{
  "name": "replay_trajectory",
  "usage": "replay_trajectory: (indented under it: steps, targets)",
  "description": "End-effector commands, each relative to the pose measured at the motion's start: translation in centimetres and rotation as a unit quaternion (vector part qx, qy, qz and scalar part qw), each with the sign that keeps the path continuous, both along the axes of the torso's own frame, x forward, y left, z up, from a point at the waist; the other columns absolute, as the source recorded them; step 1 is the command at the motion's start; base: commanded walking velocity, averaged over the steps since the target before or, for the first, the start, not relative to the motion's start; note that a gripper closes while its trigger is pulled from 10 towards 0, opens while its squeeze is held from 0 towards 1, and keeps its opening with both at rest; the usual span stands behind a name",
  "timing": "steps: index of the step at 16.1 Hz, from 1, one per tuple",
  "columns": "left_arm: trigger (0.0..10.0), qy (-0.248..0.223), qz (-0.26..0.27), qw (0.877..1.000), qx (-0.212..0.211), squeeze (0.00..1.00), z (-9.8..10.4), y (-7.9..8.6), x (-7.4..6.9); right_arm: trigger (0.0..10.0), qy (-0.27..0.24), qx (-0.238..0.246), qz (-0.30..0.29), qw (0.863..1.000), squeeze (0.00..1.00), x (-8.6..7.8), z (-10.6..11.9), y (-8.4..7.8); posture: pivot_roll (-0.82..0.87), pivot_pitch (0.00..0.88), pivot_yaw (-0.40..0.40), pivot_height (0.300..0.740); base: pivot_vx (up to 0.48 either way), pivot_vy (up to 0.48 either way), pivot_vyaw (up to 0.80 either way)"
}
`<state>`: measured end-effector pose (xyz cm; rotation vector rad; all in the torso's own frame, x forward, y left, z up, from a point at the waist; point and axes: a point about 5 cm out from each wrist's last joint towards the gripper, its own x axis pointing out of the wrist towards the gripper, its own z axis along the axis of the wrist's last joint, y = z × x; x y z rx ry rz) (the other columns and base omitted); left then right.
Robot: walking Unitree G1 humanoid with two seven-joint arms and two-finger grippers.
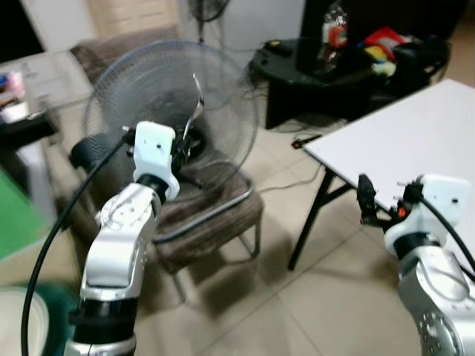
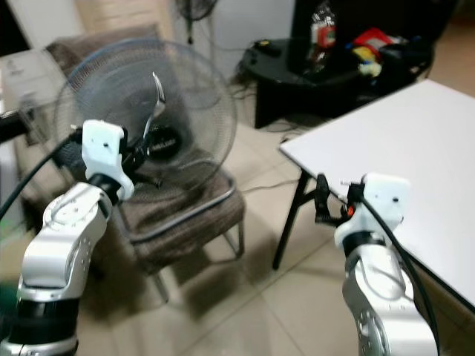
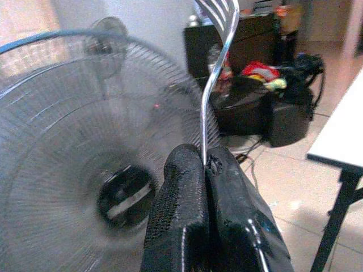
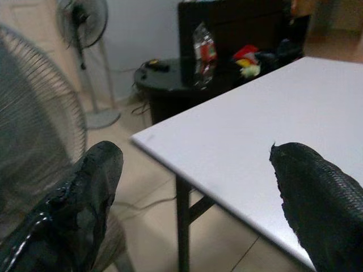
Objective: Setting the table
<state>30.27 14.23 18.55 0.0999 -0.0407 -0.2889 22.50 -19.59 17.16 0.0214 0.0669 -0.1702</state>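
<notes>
Two silver arms reach ahead of us over a pale tiled floor (image 1: 312, 297). On our left, the left gripper (image 3: 205, 164) is raised in front of a large round wire-caged electric fan (image 1: 167, 111), its black fingers (image 3: 181, 192) pressed tight together around the handle of a shiny metal fork (image 3: 212, 85). We see the fork standing upright above the fingertips, its handle curving and its tines uppermost against the fan's grille. Behind and below the fan stands a brown striped upholstered chair with a chrome tube frame (image 1: 215, 215), and the fan seems to rest on its seat, though we cannot tell for sure.

Further back, past the chair, a low black round table (image 1: 326, 74) carries a clear plastic bottle with a red label (image 1: 335, 30) and a heap of red and yellow packets (image 1: 382, 44). A second pedestal fan (image 4: 85, 34) stands by the white wall.

On our right, the right gripper (image 4: 193, 187) is held at the near corner of a white rectangular folding table with black legs (image 1: 415, 126), its two black fingers (image 4: 93, 175) spread wide apart with nothing between them. We see the bare white tabletop just beyond the fingertips.
</notes>
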Motion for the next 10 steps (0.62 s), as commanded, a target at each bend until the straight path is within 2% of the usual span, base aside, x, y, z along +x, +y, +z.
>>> replay_trajectory:
  steps: [1, 10]
  targets:
    - [10.0, -0.009, -0.021, 1.0, -0.007, 0.0, 0.49, -0.8, 0.24, 10.0, -0.004, -0.012, -0.019, 1.0, 0.0, -0.05, 0.39, -0.89, -0.05, 0.0, 0.046, 0.74, 0.36, 0.0, -0.79]
    - [10.0, 0.004, -0.04, 0.999, 0.002, 0.0, -0.17, -0.85, -0.3, 10.0, 0.0, -0.004, -0.022, 1.0, 0.0, -0.95, 0.12, -0.64, -0.05, 0.0, 0.058, 0.74, 0.363, 0.0, -0.79]
